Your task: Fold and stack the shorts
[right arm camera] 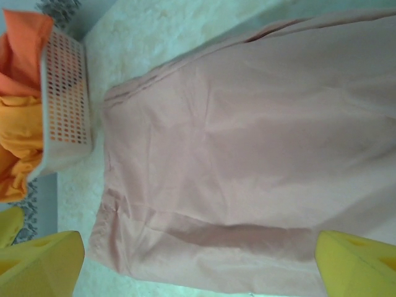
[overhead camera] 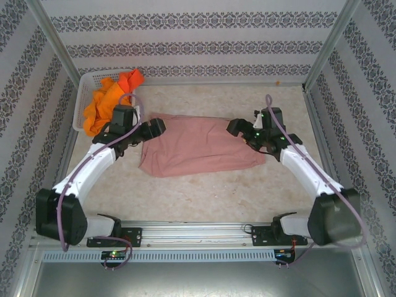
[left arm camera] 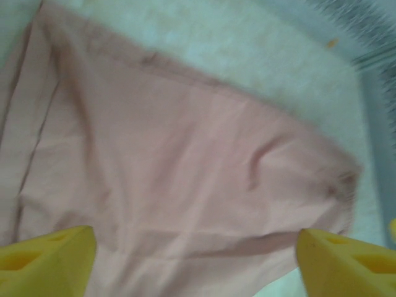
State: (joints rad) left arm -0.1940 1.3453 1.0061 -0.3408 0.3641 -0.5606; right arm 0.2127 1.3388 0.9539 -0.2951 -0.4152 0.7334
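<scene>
Starting, likely, the next fold | pink shorts flat, just right of basket | orange shorts heaped in basket | left gripper, right gripper spread wide, empty, over pink ends | next: pinch both edges evenly.

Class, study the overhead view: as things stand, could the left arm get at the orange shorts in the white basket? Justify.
Probably yes. The left gripper is open at the edge of the pink shorts, and the orange shorts heap above the open top of the basket just beside that arm, with nothing between.
</scene>
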